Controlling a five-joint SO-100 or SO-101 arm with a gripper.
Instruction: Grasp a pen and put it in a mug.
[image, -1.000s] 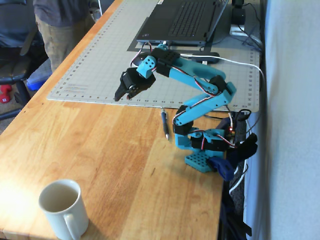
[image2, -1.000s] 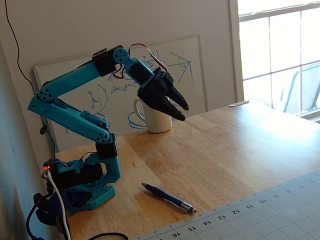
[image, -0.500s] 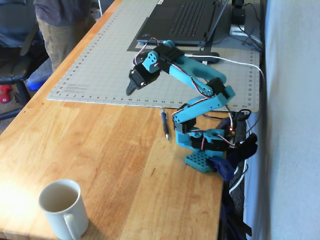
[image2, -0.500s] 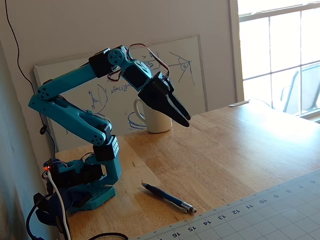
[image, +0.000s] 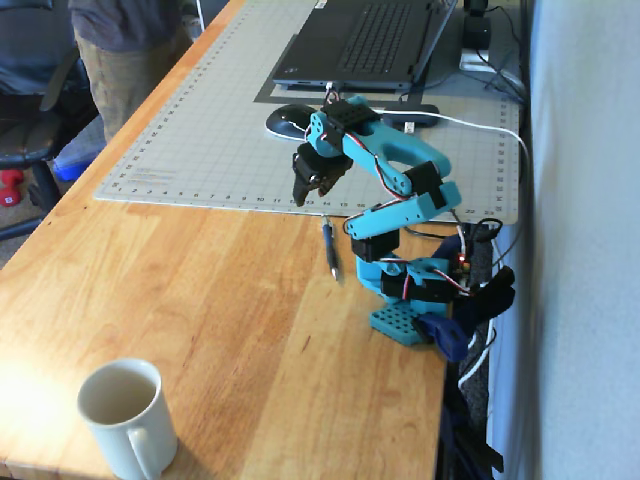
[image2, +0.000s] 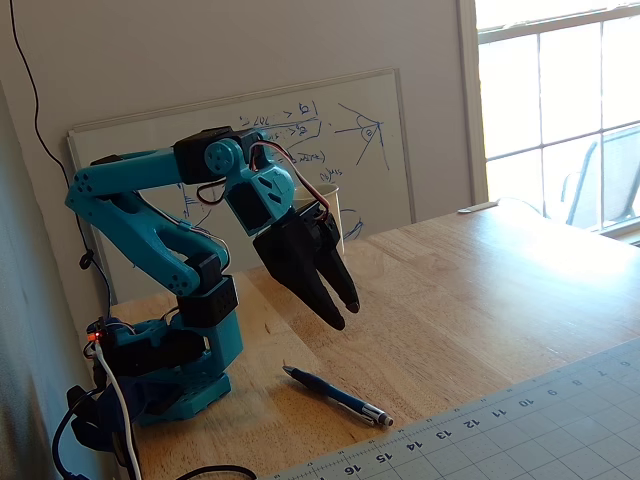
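Note:
The dark blue pen (image: 331, 249) lies flat on the wooden table just in front of the arm's base, its silvery tip (image2: 377, 419) near the cutting mat's edge. My black gripper (image2: 345, 312) hangs in the air above the pen (image2: 333, 394), pointing down, open with nothing between its fingers. In a fixed view the gripper (image: 304, 197) is over the mat's near edge, just beyond the pen's far end. The off-white mug (image: 125, 415) stands upright at the table's near left corner, far from the arm. In the other fixed view the mug (image2: 338, 222) is mostly hidden behind the gripper.
A grey cutting mat (image: 200, 130) covers the far part of the table, with a laptop (image: 365, 40) and a mouse (image: 287, 121) on it. A whiteboard (image2: 380, 150) leans on the wall. A person (image: 120, 50) stands at the table's far left.
The arm has swung toward the pen's side and folded in. The gripper has dropped from high over the table to a downward-pointing pose above the pen. Pen and mug stay put.

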